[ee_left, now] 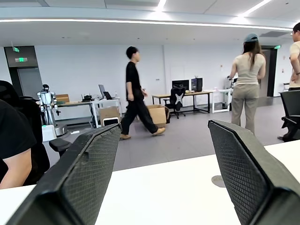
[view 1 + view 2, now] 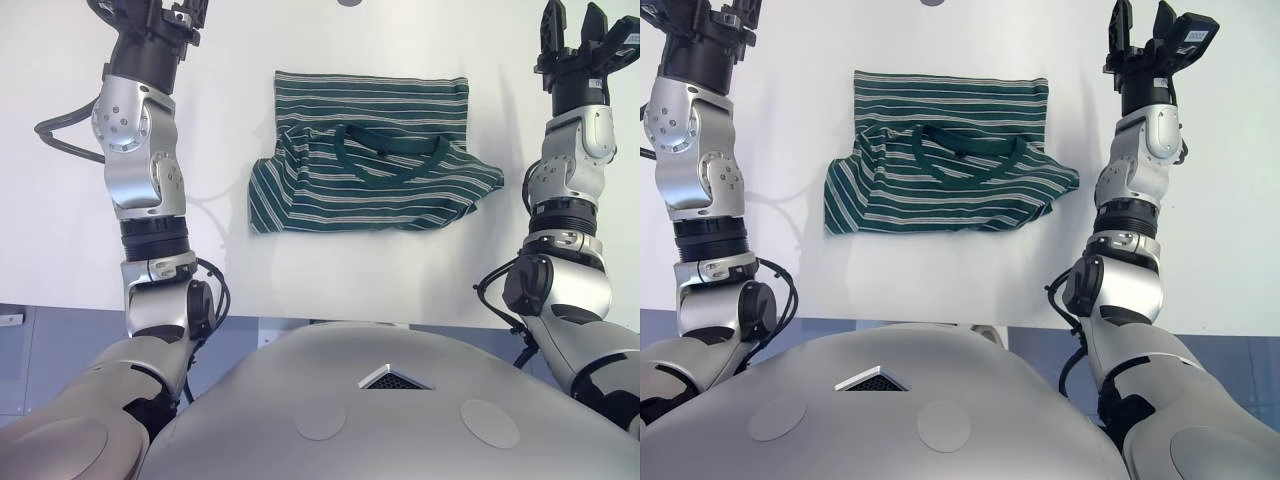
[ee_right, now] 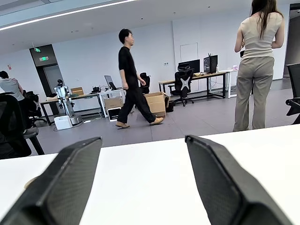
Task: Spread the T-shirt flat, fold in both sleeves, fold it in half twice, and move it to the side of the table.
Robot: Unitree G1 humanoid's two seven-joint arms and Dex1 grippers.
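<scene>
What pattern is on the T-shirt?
The T-shirt has dark green and white horizontal stripes, clearest in the left eye view.

A dark green T-shirt [image 2: 375, 170] banded with thin white stripes, its neckband plain green, is set against a white surface [image 2: 300, 275]. The left jaws and right jaws are black, their pads [image 1: 91, 183] carrying a fine cross-hatched texture, on silver-grey arms [image 2: 140, 160] with black joints.

We log the green striped T-shirt [image 2: 370, 170] lying partly folded on the white table [image 2: 330, 275]. It sits between the left gripper [image 2: 165, 12] and the right gripper [image 2: 573, 18], well apart from both. The right gripper's fingers stand parted, holding nothing.
</scene>
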